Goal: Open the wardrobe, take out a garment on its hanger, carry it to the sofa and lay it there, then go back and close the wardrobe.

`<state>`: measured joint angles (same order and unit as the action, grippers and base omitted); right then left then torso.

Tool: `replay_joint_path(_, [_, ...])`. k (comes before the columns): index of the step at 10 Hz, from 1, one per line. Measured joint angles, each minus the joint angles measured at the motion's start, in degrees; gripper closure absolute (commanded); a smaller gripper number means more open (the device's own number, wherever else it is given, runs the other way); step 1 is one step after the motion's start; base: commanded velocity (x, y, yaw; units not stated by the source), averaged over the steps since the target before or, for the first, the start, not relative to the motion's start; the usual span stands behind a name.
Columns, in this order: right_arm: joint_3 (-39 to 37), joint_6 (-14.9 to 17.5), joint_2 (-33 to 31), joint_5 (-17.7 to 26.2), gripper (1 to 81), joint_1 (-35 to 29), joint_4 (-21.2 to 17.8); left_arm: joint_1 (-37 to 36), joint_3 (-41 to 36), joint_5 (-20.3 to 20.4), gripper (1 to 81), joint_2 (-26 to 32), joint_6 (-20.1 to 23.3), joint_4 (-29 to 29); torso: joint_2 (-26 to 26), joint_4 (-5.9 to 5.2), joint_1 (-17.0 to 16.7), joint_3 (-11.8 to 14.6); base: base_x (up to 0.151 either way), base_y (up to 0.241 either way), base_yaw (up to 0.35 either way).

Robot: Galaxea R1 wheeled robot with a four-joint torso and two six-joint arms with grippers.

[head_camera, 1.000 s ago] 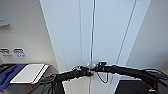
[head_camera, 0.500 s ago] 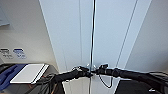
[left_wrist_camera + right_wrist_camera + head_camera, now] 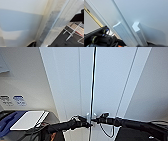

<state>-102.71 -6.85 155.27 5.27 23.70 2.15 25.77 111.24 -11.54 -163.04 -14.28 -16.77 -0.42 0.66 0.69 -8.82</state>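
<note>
White wall and a grey desk (image 3: pixel 51 118) at eight o'clock frame the wardrobe (image 3: pixel 70 84), which stands dead ahead, its two doors nearly shut with a dark seam (image 3: pixel 93 79) running from twelve to six o'clock. Both handles (image 3: pixel 91 117) sit either side of that seam at six o'clock. The left gripper (image 3: pixel 83 122) is at the left handle (image 3: pixel 121 32) and the right gripper (image 3: pixel 100 120) at the right handle (image 3: pixel 140 33); whether either has closed on its handle I cannot tell. These doors look rigid, light and smooth-faced, so the flat panel offers no purchase. I judge the small upright handles the only sound hold, and being slim and slick they want a firm, square pinch and an even outward pull.
</note>
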Motion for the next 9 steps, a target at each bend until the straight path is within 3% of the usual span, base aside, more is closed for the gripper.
replay_joint_path(3, [1.33, 0.27, -0.83, -0.37, 1.0, 0.78, 0.20, 4.16, -9.28, 6.73, 1.0, 6.81, 0.59, 0.00, 0.00, 0.00, 0.02, 0.00, 0.000, 0.000, 0.000])
replay_joint_path(9, [12.65, 0.79, -8.44, 0.18, 1.0, 3.64, 0.46, 9.59, -22.91, 11.14, 1.0, 17.51, 0.98, -0.01, 0.00, 0.00, 0.02, 0.00, 0.000, 0.000, 0.000])
